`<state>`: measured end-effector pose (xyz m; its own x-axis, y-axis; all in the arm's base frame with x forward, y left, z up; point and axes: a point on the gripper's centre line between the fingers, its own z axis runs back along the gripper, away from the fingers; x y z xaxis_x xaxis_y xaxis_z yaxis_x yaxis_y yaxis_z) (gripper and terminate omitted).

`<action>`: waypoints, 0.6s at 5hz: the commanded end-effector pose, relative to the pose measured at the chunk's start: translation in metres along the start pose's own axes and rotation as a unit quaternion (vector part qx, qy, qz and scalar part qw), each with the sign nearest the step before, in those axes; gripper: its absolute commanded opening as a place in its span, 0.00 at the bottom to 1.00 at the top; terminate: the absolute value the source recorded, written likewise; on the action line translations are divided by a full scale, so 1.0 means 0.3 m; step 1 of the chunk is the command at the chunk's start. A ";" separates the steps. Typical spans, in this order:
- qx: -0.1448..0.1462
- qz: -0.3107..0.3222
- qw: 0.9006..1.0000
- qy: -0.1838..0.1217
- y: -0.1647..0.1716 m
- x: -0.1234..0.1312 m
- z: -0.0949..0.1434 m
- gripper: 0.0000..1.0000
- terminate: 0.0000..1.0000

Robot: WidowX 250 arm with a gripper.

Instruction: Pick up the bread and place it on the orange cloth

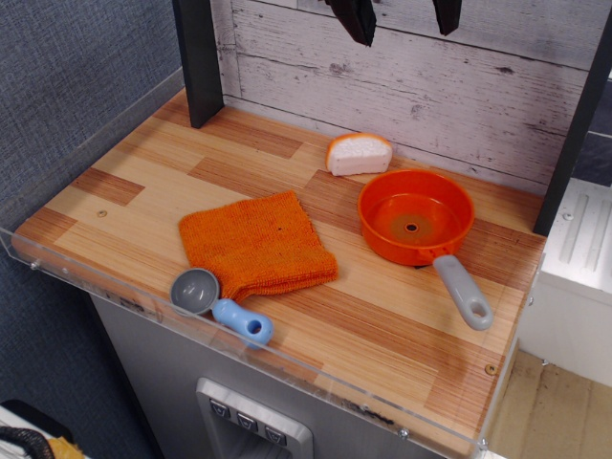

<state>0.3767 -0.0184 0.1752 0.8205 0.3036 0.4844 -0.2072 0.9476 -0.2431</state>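
Bread slices: one, my bread [359, 154].
Cloths: one, the orange cloth [256, 244].
Pans: one orange pan [417, 216] with a grey handle.
Scoops: one, a grey-and-blue scoop [218, 304].
My fingers [359, 19]: two.

A wooden tabletop [124, 206] of light and darker brown planks carries four things, with a clear plastic rim along its front and left edges. The bread [359, 153] stands at the back, just beside the whitewashed plank wall. In front of it and to the right sits an orange pan [416, 215], its grey handle pointing toward the front right. The orange cloth [256, 244] lies folded near the middle. A grey measuring scoop with a blue handle [218, 301] rests at the cloth's front left corner, touching it.
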 end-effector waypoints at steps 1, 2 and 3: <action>0.000 0.000 1.000 0.000 0.000 0.000 0.000 1.00 0.00; -0.020 -0.069 0.997 0.004 0.073 0.067 0.006 1.00 0.00; -0.025 -0.152 0.988 0.003 0.140 0.103 0.014 1.00 0.00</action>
<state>0.3876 0.0264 0.1658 0.8698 -0.0026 0.4935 0.0830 0.9865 -0.1411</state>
